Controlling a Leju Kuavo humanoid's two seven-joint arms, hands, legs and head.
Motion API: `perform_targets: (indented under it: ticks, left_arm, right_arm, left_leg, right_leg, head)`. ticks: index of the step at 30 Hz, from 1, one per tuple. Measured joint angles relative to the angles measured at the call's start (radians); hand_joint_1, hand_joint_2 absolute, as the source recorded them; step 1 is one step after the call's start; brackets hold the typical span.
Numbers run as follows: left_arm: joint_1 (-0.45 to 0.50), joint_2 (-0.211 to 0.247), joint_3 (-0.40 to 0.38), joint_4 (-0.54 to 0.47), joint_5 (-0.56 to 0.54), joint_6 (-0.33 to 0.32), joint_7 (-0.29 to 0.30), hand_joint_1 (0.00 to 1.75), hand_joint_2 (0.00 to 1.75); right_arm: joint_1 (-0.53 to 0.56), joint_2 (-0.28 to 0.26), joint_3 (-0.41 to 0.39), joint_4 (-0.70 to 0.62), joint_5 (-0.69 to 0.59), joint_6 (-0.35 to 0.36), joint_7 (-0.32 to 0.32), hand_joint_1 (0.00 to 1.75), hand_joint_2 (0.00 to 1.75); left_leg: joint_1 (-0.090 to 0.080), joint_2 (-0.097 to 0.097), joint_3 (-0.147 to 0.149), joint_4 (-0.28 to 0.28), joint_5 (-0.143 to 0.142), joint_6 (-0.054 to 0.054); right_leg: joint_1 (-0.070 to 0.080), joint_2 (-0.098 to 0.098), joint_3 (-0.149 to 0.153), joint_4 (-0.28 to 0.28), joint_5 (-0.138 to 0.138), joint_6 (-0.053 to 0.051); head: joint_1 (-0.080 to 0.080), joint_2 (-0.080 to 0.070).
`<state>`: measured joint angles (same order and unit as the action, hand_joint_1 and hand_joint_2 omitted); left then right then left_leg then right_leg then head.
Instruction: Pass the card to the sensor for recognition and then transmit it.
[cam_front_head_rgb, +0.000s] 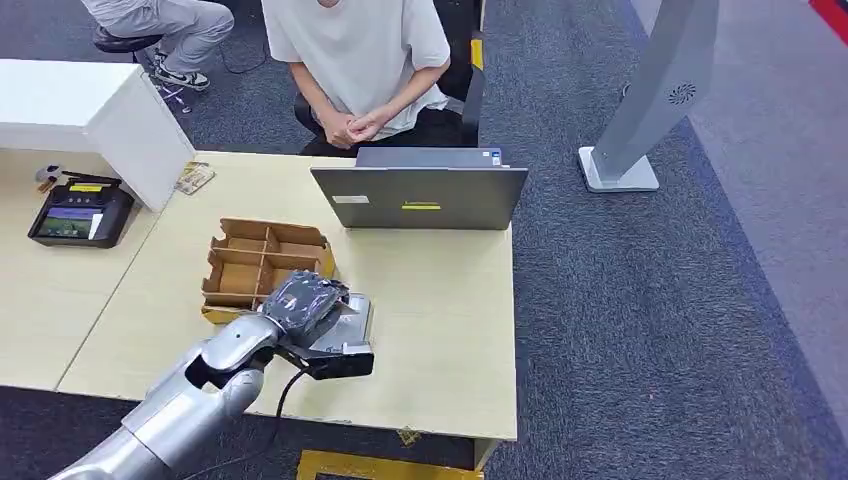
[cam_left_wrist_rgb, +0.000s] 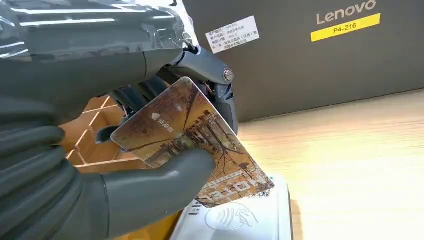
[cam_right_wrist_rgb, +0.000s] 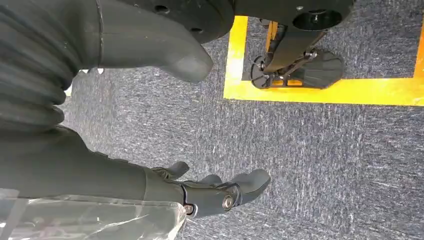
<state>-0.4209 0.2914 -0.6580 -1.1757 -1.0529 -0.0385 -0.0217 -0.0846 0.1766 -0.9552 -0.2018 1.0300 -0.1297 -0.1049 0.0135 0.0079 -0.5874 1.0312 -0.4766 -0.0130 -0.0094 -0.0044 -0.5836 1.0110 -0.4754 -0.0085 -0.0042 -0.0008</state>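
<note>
brown and orange, the card (cam_left_wrist_rgb: 187, 137) is pinched between the thick grey thumb and the darker fingers (cam_left_wrist_rgb: 220, 87) of the left hand (cam_front_head_rgb: 303, 302), and it is held tilted just above the white sensor (cam_left_wrist_rgb: 250, 217), whose contactless mark is seen directly under the card's lower corner. whether card and sensor are touching cannot be told. in the head view the sensor (cam_front_head_rgb: 350, 335) is seen as a pale pad, placed toward the near edge of the light wooden table (cam_front_head_rgb: 440, 300), and it is largely covered by the left hand. just beside it, on the left, a brown cardboard divider tray (cam_front_head_rgb: 262, 262) is set. a dark grey laptop (cam_front_head_rgb: 420, 195) stands open at the far edge of the table, its lid back turned to the robot, and a yellow sticker is carried on it. behind the laptop a person in a pale shirt (cam_front_head_rgb: 355, 45) is seated with hands clasped. a small black terminal (cam_front_head_rgb: 80, 215) lies on the neighbouring table at the left. the right hand (cam_right_wrist_rgb: 215, 192) is seen above blue-grey carpet (cam_right_wrist_rgb: 325, 160), fingers apart and nothing held.
</note>
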Motion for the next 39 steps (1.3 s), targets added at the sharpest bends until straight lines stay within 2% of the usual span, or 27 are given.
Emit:
perform_targets:
  ticks: [8, 12, 21, 31, 34, 36, 38, 39]
  left_arm:
    - [0.0, 0.0, 0.0, 0.001, 0.0, -0.004, 0.004, 1.75, 1.75]
    - [0.0, 0.004, 0.0, 0.003, 0.016, -0.029, -0.001, 1.75, 1.75]
    - [-0.035, 0.033, 0.0, 0.016, 0.154, -0.161, -0.057, 1.75, 1.75]
    - [-0.052, 0.055, -0.002, 0.031, 0.181, -0.172, -0.063, 1.75, 1.75]
    - [-0.052, 0.054, -0.002, 0.033, 0.192, -0.116, -0.055, 1.75, 1.75]
    - [-0.052, 0.044, -0.002, 0.028, 0.159, 0.004, -0.014, 1.75, 1.75]
    - [-0.052, 0.023, 0.006, 0.0, 0.072, 0.146, 0.045, 1.75, 1.75]
    - [-0.052, 0.012, 0.013, -0.021, 0.028, 0.197, 0.071, 1.75, 1.75]
  right_arm:
    - [0.0, 0.0, 0.0, 0.001, 0.002, 0.0, 0.001, 0.0, 1.75]
    - [0.0, 0.0, 0.0, 0.001, 0.015, -0.003, 0.01, 0.0, 1.75]
    - [0.002, 0.0, 0.026, 0.002, 0.076, -0.017, 0.039, 0.0, 1.75]
    - [0.003, 0.001, 0.052, 0.002, 0.09, -0.017, 0.041, 0.0, 1.75]
    - [0.003, 0.002, 0.053, 0.002, 0.089, -0.018, 0.038, 0.0, 1.75]
    - [0.003, 0.005, 0.053, 0.002, 0.088, -0.032, 0.035, 0.0, 1.75]
    - [0.003, 0.011, 0.053, 0.003, 0.089, -0.041, 0.034, 0.0, 1.75]
    - [0.004, 0.013, 0.053, 0.004, 0.09, -0.042, 0.034, 0.0, 1.75]
  left_leg:
    - [0.0, 0.0, 0.0, 0.0, 0.0, 0.0]
    - [0.0, 0.0, 0.0, 0.0, 0.0, 0.0]
    - [0.0, 0.0, 0.0, 0.0, 0.0, 0.0]
    - [0.0, 0.0, 0.0, 0.0, 0.0, 0.0]
    - [0.0, 0.0, 0.0, 0.0, 0.0, 0.0]
    - [0.0, 0.0, 0.0, 0.0, 0.0, 0.0]
    - [0.0, -0.001, 0.0, 0.0, 0.0, 0.0]
    - [0.0, -0.001, 0.0, 0.0, 0.0, 0.0]
  right_leg:
    - [0.0, 0.0, 0.0, 0.0, 0.0, 0.0]
    - [0.0, 0.0, 0.0, 0.0, 0.0, 0.0]
    - [0.0, 0.0, 0.0, 0.0, 0.0, 0.0]
    - [0.0, 0.0, 0.0, 0.0, 0.0, 0.0]
    - [0.0, 0.0, 0.0, 0.0, 0.0, 0.0]
    - [0.0, 0.0, 0.0, 0.0, 0.0, 0.0]
    - [0.0, -0.001, 0.0, 0.0, 0.0, 0.0]
    - [0.0, -0.001, 0.0, 0.0, 0.0, 0.0]
  head:
    - [0.0, 0.0]
    - [0.0, 0.0]
    - [0.0, 0.0]
    - [0.0, 0.0]
    - [0.0, 0.0]
    - [0.0, 0.0]
    - [0.0, 0.0]
    - [0.0, 0.0]
